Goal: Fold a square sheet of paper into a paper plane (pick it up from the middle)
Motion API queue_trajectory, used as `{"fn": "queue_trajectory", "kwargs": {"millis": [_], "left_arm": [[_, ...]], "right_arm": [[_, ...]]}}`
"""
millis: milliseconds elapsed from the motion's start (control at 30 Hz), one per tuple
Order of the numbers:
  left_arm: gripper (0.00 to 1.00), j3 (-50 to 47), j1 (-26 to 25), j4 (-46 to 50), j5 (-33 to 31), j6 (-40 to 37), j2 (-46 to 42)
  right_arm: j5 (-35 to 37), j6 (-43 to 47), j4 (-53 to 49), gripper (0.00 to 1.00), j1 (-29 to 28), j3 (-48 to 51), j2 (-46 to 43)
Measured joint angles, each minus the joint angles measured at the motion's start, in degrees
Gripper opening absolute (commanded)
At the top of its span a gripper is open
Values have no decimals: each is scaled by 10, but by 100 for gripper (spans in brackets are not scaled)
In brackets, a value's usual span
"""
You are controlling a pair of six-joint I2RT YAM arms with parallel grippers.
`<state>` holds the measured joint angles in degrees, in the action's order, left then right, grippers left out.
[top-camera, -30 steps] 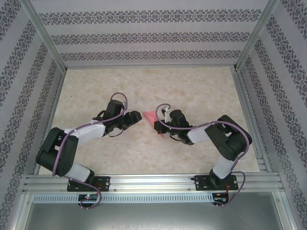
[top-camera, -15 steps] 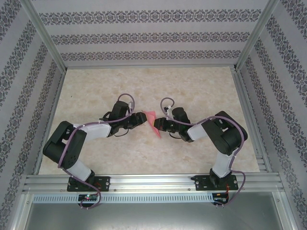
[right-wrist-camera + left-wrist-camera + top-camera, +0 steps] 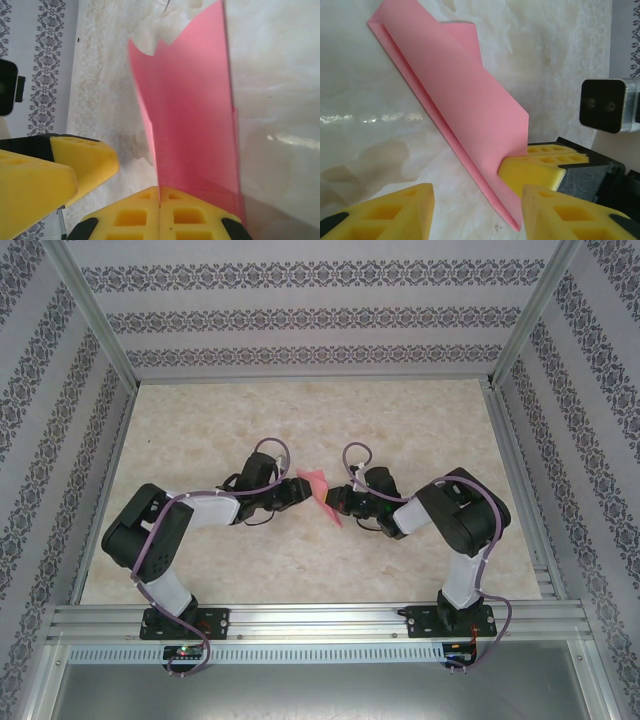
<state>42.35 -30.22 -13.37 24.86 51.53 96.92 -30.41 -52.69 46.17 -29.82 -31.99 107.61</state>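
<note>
**Step in hand (judged):** a fold midway. The square sheet of paper (image 3: pixel 465 100) is doubled along one long crease and stands up off the desk (image 3: pixel 400 430).

**Right end effector** (image 3: pixel 160 215): clamped shut on the sheet's edge, holding it upright.

**Left end effector** (image 3: pixel 477 215): jaws apart, gripping nothing. The sheet's lower corner sits just ahead of it, roughly between its two fingers.

**Next move calls for:** you bring the left end effector onto the free flap, pinch gently so the thin paper does not tear, and open the right grip just before the left closes.

**Count, largest first:**
- Desk: one.
- Arms (image 3: pixel 455 520): two.
- End effectors: two, facing each other.
- Sheet: one, pink, directly between them.
</note>
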Motion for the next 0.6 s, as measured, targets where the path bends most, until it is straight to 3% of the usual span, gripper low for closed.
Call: {"fn": "queue_trajectory", "kwargs": {"millis": [600], "left_arm": [[40,33,-7,-30,19,-3,54]], "right_arm": [[-13,-34,27,2,22,12,14]]}}
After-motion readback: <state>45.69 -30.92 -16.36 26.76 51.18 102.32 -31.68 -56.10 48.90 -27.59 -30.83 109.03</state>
